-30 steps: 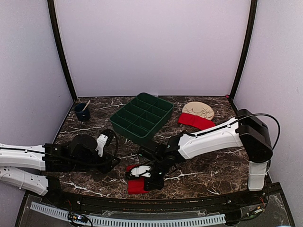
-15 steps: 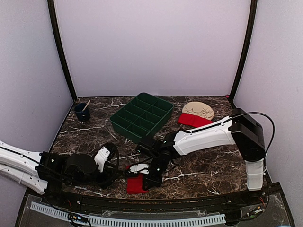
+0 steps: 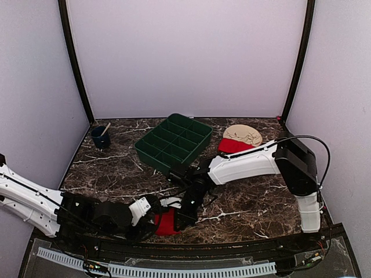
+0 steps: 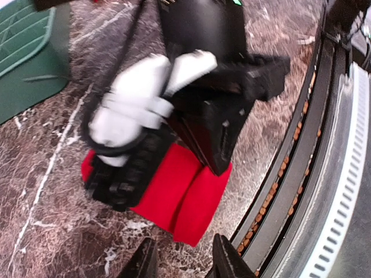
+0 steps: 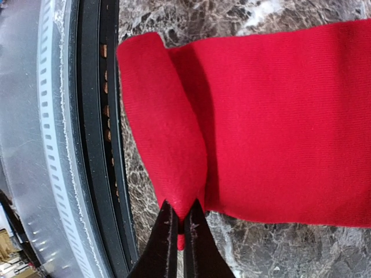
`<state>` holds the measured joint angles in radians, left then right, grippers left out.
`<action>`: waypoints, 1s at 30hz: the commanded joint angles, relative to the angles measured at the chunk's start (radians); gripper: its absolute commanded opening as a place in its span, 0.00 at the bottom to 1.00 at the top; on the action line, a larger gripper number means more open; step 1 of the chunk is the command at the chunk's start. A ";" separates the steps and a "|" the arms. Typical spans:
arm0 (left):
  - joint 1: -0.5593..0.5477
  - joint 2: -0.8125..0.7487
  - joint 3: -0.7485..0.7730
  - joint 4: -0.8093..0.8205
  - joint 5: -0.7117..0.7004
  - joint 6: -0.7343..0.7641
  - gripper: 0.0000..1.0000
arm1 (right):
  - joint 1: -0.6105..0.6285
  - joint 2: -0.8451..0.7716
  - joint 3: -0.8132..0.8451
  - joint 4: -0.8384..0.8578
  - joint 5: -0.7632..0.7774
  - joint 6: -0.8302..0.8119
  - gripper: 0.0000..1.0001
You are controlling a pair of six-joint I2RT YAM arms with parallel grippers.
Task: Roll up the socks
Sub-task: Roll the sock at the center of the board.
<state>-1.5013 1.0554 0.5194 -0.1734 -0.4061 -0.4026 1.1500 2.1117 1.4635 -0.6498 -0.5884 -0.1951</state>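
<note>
One red sock (image 3: pixel 165 224) lies at the table's near edge with its near end folded over into a partial roll (image 5: pixel 165 133). My right gripper (image 3: pixel 183 218) is shut on the side of that folded end, its fingers (image 5: pixel 200 255) pinching the fabric; the rest of the sock (image 5: pixel 284 121) lies flat on the marble. My left gripper (image 3: pixel 152 215) is open just left of the sock. In the left wrist view its two fingertips (image 4: pixel 227 262) stand apart in front of the roll (image 4: pixel 185 200), not touching it. A second red sock (image 3: pixel 234 146) lies far right.
A green divided tray (image 3: pixel 174 145) stands at mid table. A dark blue cup (image 3: pixel 100 138) with a stick in it is at the far left. A beige cloth (image 3: pixel 243 134) lies behind the second sock. A black rail (image 5: pixel 95 116) runs along the table's front edge beside the roll.
My left arm has moved toward the front edge and slightly right, bringing its gripper up next to the sock. My right gripper has stayed in place, still holding the sock's folded end.
</note>
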 commanded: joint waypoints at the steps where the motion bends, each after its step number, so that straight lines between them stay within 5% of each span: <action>1: -0.005 0.061 0.033 0.066 0.055 0.102 0.34 | -0.023 0.032 0.037 -0.041 -0.047 0.011 0.03; 30: 0.107 0.326 0.043 0.193 0.166 0.273 0.46 | -0.045 0.059 0.068 -0.074 -0.102 -0.003 0.03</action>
<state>-1.4055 1.3743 0.5533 -0.0006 -0.2985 -0.1566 1.1164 2.1471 1.5032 -0.7094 -0.6632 -0.1928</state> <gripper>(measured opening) 0.460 0.037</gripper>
